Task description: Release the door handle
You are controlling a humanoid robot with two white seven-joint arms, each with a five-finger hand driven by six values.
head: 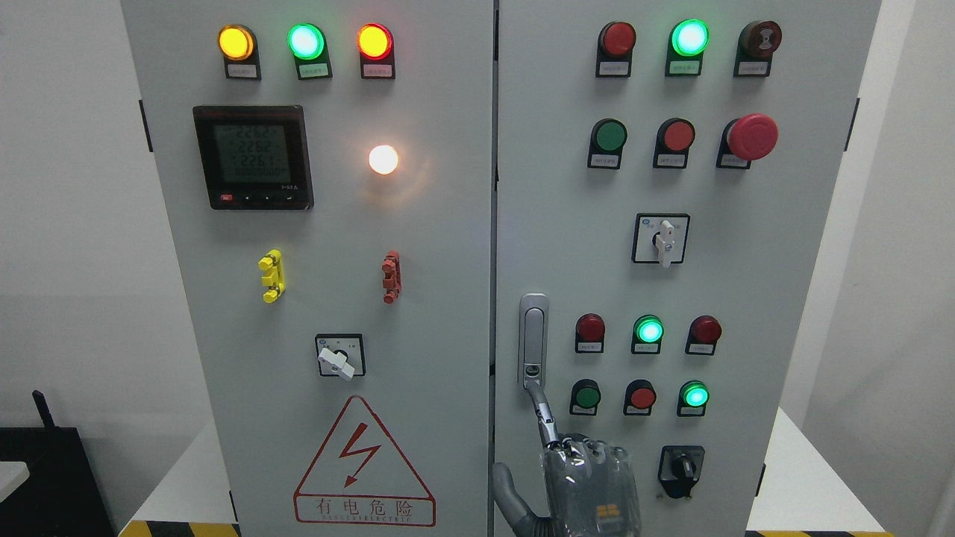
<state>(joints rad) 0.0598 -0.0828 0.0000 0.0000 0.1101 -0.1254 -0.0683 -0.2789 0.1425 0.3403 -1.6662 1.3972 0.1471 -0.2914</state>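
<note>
Fingers [545,414] of the right hand [589,485] are not clamped on anything. We note the index stretched upward with its tip touching, or all but touching, the lower end of the slim silver metal door handle [533,339], while the thumb splays out to the side toward the seam between the two doors. The remaining fingers look folded at the knuckles, though we cannot tell how tightly. The handle stands upright directly above the index tip, recessed in its oval plate on the pale grey steel cabinet door [567,224], just beside the door's edge. It appears seated flush rather than swung out. We judge the release not yet done, with the index tip at the lower end and the handle still flush. The handle looks like a rigid, smooth metal lever, probably sprung or latched. It should be stiff and a little slippery under hard fingertips, and best gripped at its free lower end, where the index now sits. Close beside the index tip is a round green push button [587,396], and beside the knuckles a black rotary selector switch [680,470]. A careless withdrawal could brush either. The left hand is out of view.
</note>
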